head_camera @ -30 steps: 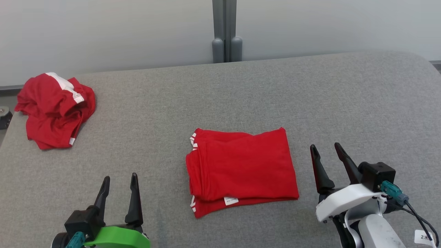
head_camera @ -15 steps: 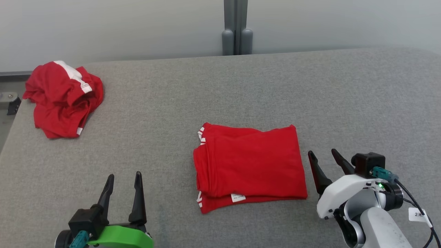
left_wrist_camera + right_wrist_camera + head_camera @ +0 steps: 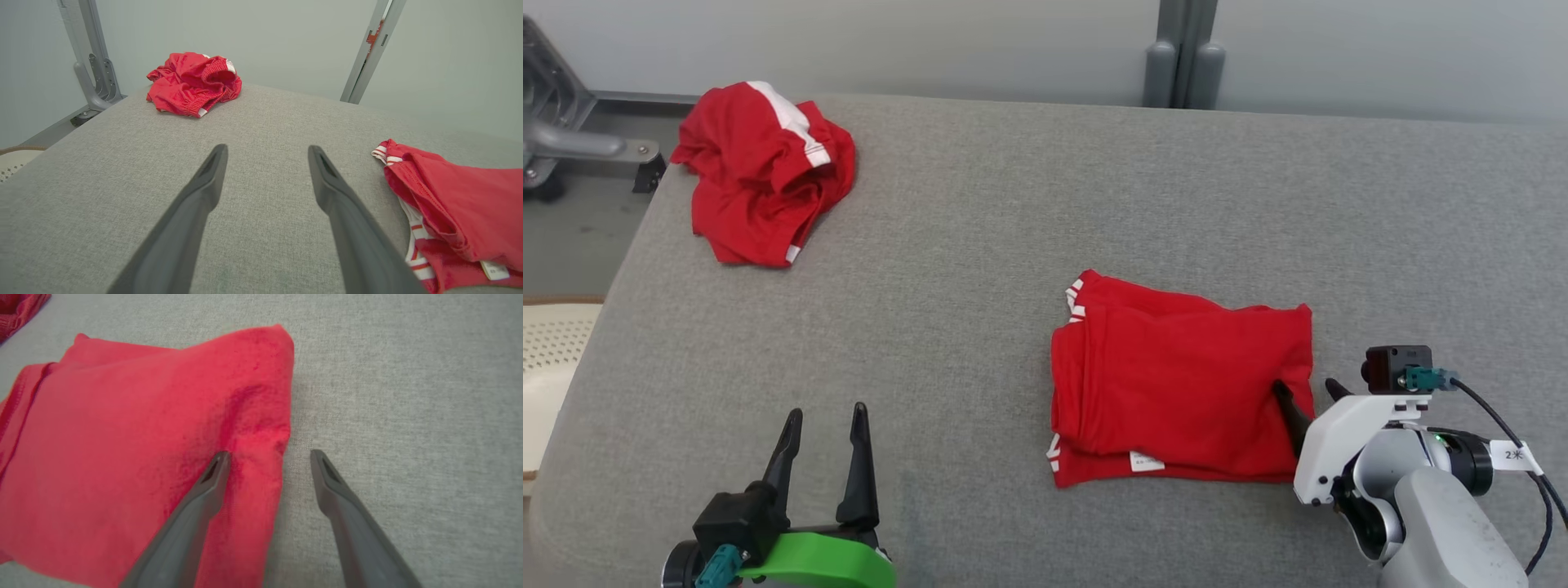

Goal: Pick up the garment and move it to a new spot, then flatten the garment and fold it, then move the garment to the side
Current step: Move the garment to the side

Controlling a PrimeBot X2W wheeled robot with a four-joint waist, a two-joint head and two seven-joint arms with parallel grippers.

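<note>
The garment (image 3: 1176, 384), red with white-striped trim, lies folded into a rectangle on the grey table; it also shows in the left wrist view (image 3: 461, 196) and the right wrist view (image 3: 122, 457). My right gripper (image 3: 1305, 388) is open and straddles the garment's right edge. In the right wrist view (image 3: 269, 454), its left finger (image 3: 204, 490) presses into the cloth and dents it, while its right finger (image 3: 343, 498) rests over bare table. My left gripper (image 3: 825, 412) stands open and empty near the front left, well apart from the garment, over bare table (image 3: 267, 149).
A second red garment (image 3: 764, 171) lies crumpled at the table's far left corner (image 3: 192, 83). A metal frame (image 3: 564, 147) stands beyond the table's left edge. A grey post (image 3: 1184, 57) rises behind the table. A cream perforated object (image 3: 547, 351) sits at the left.
The head camera has turned, shifting the whole picture right. My right gripper has moved in onto the folded garment's right edge, with one finger now on the cloth. The left gripper is still open but has moved a little left, farther from the garment.
</note>
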